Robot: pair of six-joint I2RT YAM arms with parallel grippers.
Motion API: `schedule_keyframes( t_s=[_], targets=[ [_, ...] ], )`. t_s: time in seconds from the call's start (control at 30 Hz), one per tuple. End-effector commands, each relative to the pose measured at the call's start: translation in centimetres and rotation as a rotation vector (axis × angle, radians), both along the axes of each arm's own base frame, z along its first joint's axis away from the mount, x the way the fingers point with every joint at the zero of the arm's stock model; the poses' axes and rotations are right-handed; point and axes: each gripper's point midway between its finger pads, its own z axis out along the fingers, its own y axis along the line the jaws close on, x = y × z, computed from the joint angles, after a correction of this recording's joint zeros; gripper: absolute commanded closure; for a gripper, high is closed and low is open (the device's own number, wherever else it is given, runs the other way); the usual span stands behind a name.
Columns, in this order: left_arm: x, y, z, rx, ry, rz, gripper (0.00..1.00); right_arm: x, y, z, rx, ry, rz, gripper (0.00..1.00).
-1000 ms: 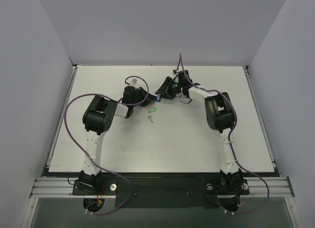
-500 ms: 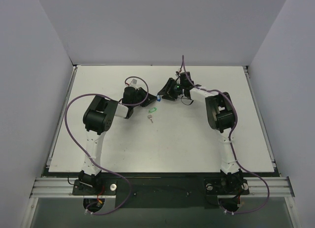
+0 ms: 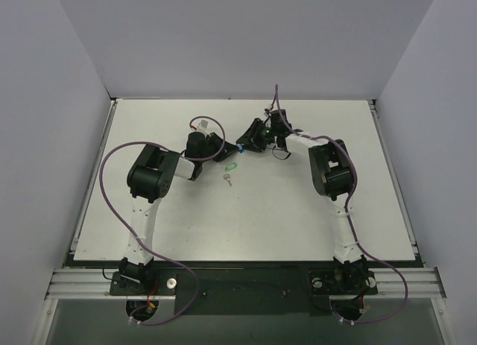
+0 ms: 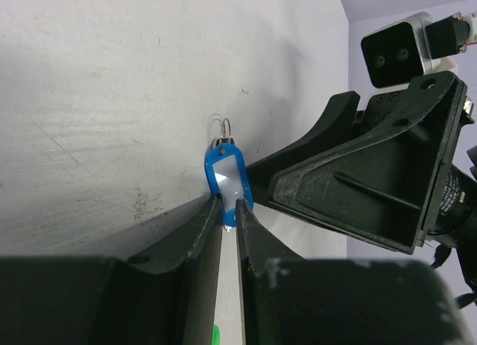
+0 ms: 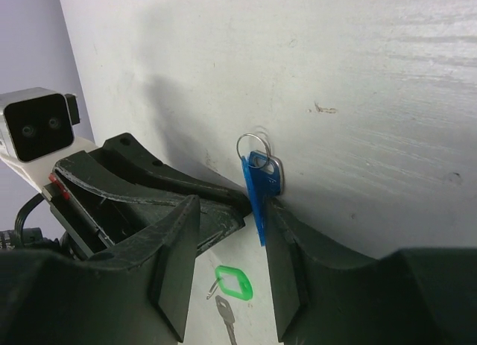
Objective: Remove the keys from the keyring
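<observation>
The keyring's blue tag stands on edge just above the white table, its thin metal ring at the top. My left gripper is shut on the tag's lower end. In the right wrist view the tag shows edge-on, with the small silver key flat behind it and the ring through both. My right gripper is open. Its right finger lies against the tag and key. In the top view both grippers, left and right, meet at the tag.
A green tag with its own silver key lies on the table just nearer than the grippers, and it also shows in the top view. The table's far edge and side walls lie beyond the grippers.
My right gripper has shifted and turned slightly at the blue tag. My left gripper has stayed shut on the tag, almost still.
</observation>
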Motion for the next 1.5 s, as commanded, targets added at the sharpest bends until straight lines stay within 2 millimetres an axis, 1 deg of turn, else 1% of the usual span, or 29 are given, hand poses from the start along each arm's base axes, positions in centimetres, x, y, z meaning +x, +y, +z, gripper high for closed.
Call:
schedule_keyframes(
  t_s=[0.0,0.2,0.33,0.43,0.5,0.67,0.77,0.83,0.9,0.93,0.97,1.0,1.03,1.07,1.1,1.13,1.17,1.2,1.23,1.27,1.3,1.33,1.37,1.4,1.43,1.47],
  targets=[
    [0.1,-0.1,-0.5,-0.011,-0.017,-0.03,0.76,0.3,1.5,0.2,0.069,-0.006,0.022,0.65],
    [0.1,-0.2,-0.1,-0.021,-0.03,-0.038,0.76,-0.2,1.4,-0.4,0.059,0.004,0.032,0.69],
    [0.2,0.0,0.1,-0.025,-0.032,-0.035,0.76,-0.8,0.8,-1.1,0.014,0.018,0.046,0.71],
    [0.1,0.1,0.4,-0.032,-0.037,-0.035,0.76,-0.9,0.4,-1.3,-0.007,0.019,0.046,0.71],
    [0.1,0.2,0.7,-0.037,-0.04,-0.033,0.76,-1.0,0.1,-1.7,-0.02,0.026,0.047,0.74],
    [0.0,0.2,0.8,-0.046,-0.038,-0.032,0.77,-1.0,0.1,-1.9,-0.022,0.031,0.048,0.82],
    [0.0,0.1,0.9,-0.049,-0.037,-0.034,0.76,-1.0,0.1,-1.8,-0.025,0.029,0.045,0.91],
    [-0.1,0.1,1.1,-0.054,-0.036,-0.035,0.77,-0.9,0.0,-1.8,-0.027,0.029,0.044,1.0],
    [-0.2,0.1,1.3,-0.053,-0.037,-0.038,0.76,-0.8,-0.1,-1.6,-0.024,0.029,0.045,1.0],
    [-0.2,0.2,1.7,-0.057,-0.042,-0.038,0.76,-0.7,-0.1,-1.1,-0.019,0.023,0.047,1.0],
    [-0.2,0.2,2.0,-0.057,-0.043,-0.038,0.75,-0.9,-0.2,-1.2,-0.026,0.027,0.051,1.0],
    [-0.4,0.1,2.5,-0.061,-0.047,-0.048,0.72,-0.9,-0.2,-0.6,-0.026,0.018,0.057,1.0],
    [-0.5,0.2,2.5,-0.056,-0.04,-0.055,0.69,-1.2,-0.3,-0.7,-0.041,0.022,0.068,1.0],
    [-0.7,0.2,3.2,-0.058,-0.045,-0.066,0.67,-1.3,-0.3,0.0,-0.045,0.009,0.076,1.0],
    [-0.8,0.2,3.3,-0.051,-0.042,-0.073,0.64,-1.6,-0.5,0.0,-0.058,0.01,0.087,1.0],
    [-1.1,0.3,4.3,-0.051,-0.053,-0.079,0.63,-1.8,-0.5,1.0,-0.058,-0.005,0.095,1.0],
    [-1.2,0.5,4.5,-0.039,-0.054,-0.082,0.6,-2.1,-0.5,1.3,-0.062,-0.006,0.102,1.0],
    [-1.6,0.6,5.4,-0.038,-0.063,-0.087,0.59,-2.3,-0.5,2.3,-0.058,-0.022,0.106,1.0],
    [-1.9,0.8,5.6,-0.028,-0.051,-0.098,0.57,-2.5,-0.6,3.2,-0.056,-0.029,0.111,1.0],
    [-2.3,0.9,6.4,-0.026,-0.052,-0.103,0.55,-2.9,-0.5,3.6,-0.06,-0.035,0.121,1.0],
    [-2.8,1.2,6.7,-0.022,-0.051,-0.113,0.54,-3.3,-0.7,4.3,-0.064,-0.033,0.124,1.0],
    [-3.1,1.3,8.4,-0.028,-0.074,-0.115,0.51,-3.7,-0.7,4.7,-0.069,-0.04,0.133,1.0],
    [-3.8,1.6,8.3,-0.018,-0.068,-0.119,0.5,-4.5,-0.6,5.6,-0.07,-0.045,0.145,1.0],
    [-4.2,1.8,10.0,-0.018,-0.087,-0.119,0.46,-4.8,-0.7,6.0,-0.078,-0.054,0.153,1.0],
    [-4.7,2.1,10.3,-0.004,-0.093,-0.123,0.43,-5.6,-0.6,6.8,-0.082,-0.052,0.163,1.0],
    [-5.3,2.3,11.8,0.011,-0.112,-0.128,0.41,-6.0,-0.7,7.2,-0.09,-0.063,0.174,1.0]
  ],
)
